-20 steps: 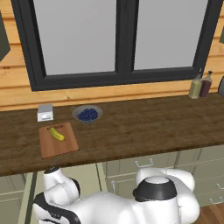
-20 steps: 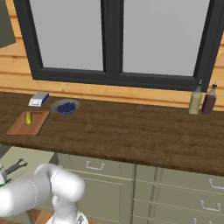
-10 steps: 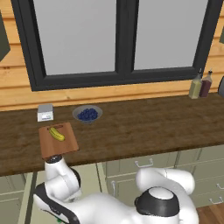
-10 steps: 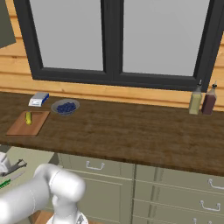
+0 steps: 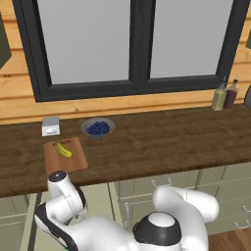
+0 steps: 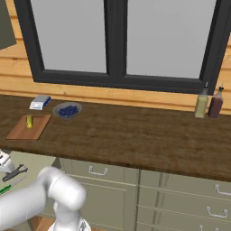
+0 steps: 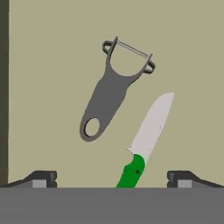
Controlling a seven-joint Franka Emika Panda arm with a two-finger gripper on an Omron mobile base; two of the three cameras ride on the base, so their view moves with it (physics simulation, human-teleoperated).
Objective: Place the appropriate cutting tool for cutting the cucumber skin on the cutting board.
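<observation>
The peeler [image 7: 110, 92] is seen lying on a pale olive surface just beside the green-handled knife [image 7: 146, 140], ungrasped. The gripper [image 7: 112, 178] is held above both with its fingers spread wide apart. The cucumber [image 5: 62, 149] is found on the cutting board [image 5: 73, 160] on the countertop [image 5: 162, 142].

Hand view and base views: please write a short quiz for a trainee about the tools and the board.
1. True or false: the peeler touches the knife.
2. What lies on the cutting board? A) the cucumber B) berries C) a bottle
3. Fill in: the gripper fingers stand ____, holding nothing.

Key: 1 false, a gap separates them. 2 A. 3 apart.
</observation>
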